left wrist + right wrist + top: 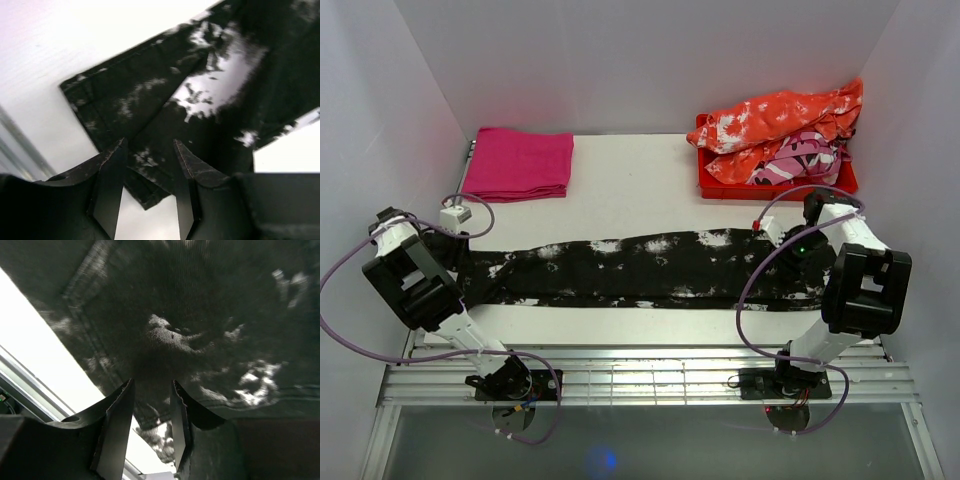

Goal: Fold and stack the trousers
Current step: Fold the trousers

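Note:
The black trousers point(640, 265) with white splotches lie stretched flat across the table from left to right. My left gripper point(468, 262) hovers over their left end. In the left wrist view the left gripper point(149, 141) is open, its fingers point(112, 170) straddling the hemmed end of the trousers point(150, 90) just below. My right gripper point(798, 258) is over their right end. In the right wrist view the right gripper point(152, 381) has its jaws partly apart, low over the stitched edge of the trousers point(200, 315), with cloth showing in the gap.
A folded magenta cloth point(518, 163) lies at the back left. A red bin point(705, 182) at the back right holds an orange-and-white garment point(780, 115) and a pink striped one point(800, 160). A metal rail point(640, 370) runs along the near edge. Walls close in on both sides.

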{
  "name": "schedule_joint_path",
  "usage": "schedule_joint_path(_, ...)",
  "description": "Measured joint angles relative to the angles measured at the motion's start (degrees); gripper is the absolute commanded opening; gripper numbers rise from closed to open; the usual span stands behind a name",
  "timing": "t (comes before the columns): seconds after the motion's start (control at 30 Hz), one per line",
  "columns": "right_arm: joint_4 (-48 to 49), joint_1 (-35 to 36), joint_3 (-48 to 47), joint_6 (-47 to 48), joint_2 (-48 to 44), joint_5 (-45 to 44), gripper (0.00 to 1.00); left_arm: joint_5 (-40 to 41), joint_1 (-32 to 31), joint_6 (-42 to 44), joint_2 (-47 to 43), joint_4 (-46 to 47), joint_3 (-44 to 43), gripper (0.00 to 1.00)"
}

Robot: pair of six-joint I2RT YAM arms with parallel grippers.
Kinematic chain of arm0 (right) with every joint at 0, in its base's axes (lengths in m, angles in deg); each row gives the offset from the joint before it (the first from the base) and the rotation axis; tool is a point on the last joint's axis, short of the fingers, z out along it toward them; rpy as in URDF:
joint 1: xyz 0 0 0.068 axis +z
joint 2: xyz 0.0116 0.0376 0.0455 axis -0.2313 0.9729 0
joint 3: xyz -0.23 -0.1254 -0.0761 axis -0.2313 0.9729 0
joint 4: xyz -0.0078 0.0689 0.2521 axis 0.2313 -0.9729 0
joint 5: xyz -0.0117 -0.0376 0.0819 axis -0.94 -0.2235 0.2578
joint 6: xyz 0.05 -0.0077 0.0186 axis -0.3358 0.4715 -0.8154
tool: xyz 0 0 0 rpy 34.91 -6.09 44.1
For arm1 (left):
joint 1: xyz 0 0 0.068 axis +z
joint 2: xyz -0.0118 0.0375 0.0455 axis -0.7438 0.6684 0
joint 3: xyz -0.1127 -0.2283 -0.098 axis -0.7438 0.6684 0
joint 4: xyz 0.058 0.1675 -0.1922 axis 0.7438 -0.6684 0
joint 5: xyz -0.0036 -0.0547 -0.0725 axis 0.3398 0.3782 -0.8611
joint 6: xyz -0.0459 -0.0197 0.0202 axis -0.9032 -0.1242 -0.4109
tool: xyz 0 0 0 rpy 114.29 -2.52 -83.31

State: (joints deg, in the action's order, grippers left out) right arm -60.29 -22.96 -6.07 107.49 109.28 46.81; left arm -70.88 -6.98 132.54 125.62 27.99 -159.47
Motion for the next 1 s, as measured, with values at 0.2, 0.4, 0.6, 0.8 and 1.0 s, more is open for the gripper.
schedule_joint_path(0.2, 4.4, 0.2, 3.6, -3.1, 3.1, -4.9, 0.37, 6.5, -1.1, -5.8, 1.2, 7.3, 0.2, 0.52)
schedule_joint_path(0.4, 6.3, 0.6, 4.6, -4.5, 4.4, -8.0, 0.36, 11.5, -1.2, -5.6, 2.0, 9.3, 2.6, 0.48)
schedule_joint_path(0.6, 6.4, 0.7, 4.6, -4.8, 4.5, -8.5, 0.35, 11.9, -1.2, -4.9, 2.0, 9.1, 3.7, 0.43)
schedule_joint_path(0.8, 6.5, 0.8, 4.6, -5.0, 4.5, -8.7, 0.34, 11.9, -1.2, -4.4, 1.4, 9.1, 3.9, 0.43)
schedule_joint_path(1.0, 6.6, 0.8, 4.6, -5.0, 4.6, -8.9, 0.33, 11.9, -1.2, -3.4, 0.4, 8.8, 4.5, 0.41)
